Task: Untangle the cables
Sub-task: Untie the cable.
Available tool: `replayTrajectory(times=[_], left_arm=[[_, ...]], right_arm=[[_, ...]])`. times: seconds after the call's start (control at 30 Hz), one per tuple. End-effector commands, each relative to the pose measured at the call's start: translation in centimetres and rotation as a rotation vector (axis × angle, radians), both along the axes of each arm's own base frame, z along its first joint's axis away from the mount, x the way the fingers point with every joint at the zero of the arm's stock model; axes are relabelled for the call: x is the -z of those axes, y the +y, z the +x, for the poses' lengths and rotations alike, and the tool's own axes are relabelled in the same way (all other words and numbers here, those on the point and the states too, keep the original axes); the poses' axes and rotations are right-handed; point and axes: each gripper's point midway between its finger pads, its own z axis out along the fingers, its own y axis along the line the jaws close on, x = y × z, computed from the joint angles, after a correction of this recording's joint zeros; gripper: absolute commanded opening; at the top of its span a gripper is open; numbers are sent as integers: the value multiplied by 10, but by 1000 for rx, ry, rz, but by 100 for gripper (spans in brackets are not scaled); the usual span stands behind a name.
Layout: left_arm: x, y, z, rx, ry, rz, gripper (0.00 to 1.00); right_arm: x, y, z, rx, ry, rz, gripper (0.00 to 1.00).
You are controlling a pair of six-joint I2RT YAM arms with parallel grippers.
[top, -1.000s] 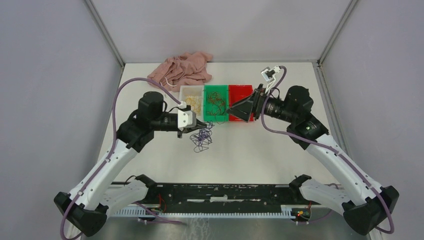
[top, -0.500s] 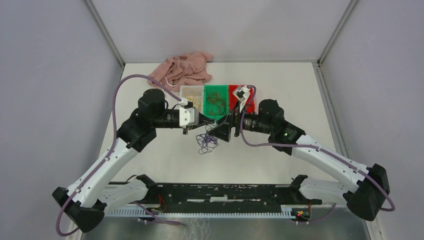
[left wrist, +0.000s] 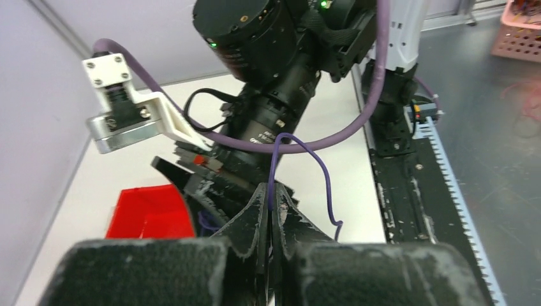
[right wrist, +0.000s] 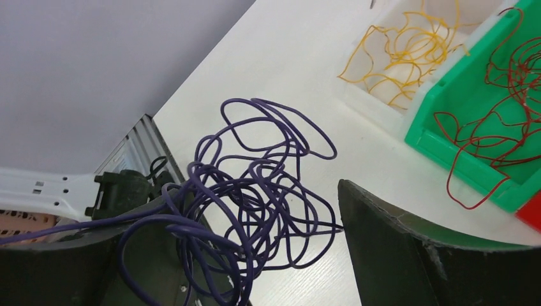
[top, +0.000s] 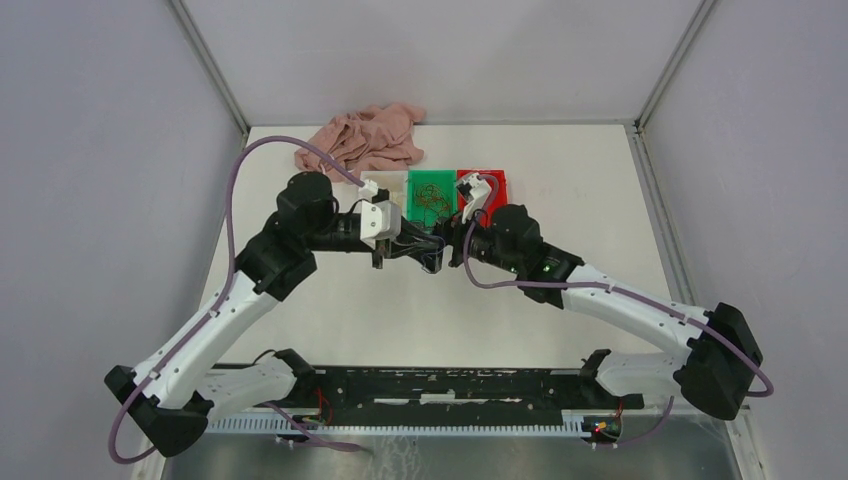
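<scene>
Since a second ago, the right arm has swung over from the bins to meet the left arm, and the purple cables (right wrist: pixel 255 191) have come up off the table (top: pixel 450 320).

Now the purple cables hang in a curly bunch between the two tools. The left tool (left wrist: pixel 271 213) is pressed together, and it pinches one purple strand between its tips. That strand loops up over the left tool and drops back down just beside it. The right tool (right wrist: pixel 252 210) is spread wide. The purple bunch sits in the gap between its two fingers, and some loops lie against the finger on the left of the right wrist view. I cannot tell if the other finger touches them.

Past the right tool, three bins stand in a row, side by side. The white bin (right wrist: pixel 376 108) has yellow cables (right wrist: pixel 402 48) in it. The green bin (right wrist: pixel 446 137) next to it has red-brown cables (right wrist: pixel 510 83) in it, and one loop hangs out over its near wall. The red bin (left wrist: pixel 150 213) comes last, and the right arm hides part of it from above.

Behind the bins, far from both tools, a pink cloth (top: pixel 365 140) lies crumpled on the table.
</scene>
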Motion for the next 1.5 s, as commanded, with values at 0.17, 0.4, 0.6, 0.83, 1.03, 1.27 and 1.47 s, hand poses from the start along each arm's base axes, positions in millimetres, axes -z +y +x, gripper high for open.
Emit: replayTrajectory(times=[0.17,0.4,0.6,0.83,1.03,1.27,1.47], left_arm=[[-50,-5,-22,78,48,-100,3],[-105,-1,-28,80,-31,-172,3],[-162,9,-26,24,-177,-242,3],[-204,22,-16,-80,-317,-300,3],[-229,29,-14,-123,-383,-332,3],[-288,55,3,-321,-600,-472,3],[-322,71,2,-396,-693,-517,3]], right_arm=[[48,-15,21,172,0,-10,84],[113,-25,18,208,103,-86,82],[144,-34,14,236,170,-108,81],[168,-41,10,254,217,-146,78],[175,-46,7,264,231,-160,73],[189,-54,3,280,254,-182,63],[201,-57,-1,287,282,-180,54]])
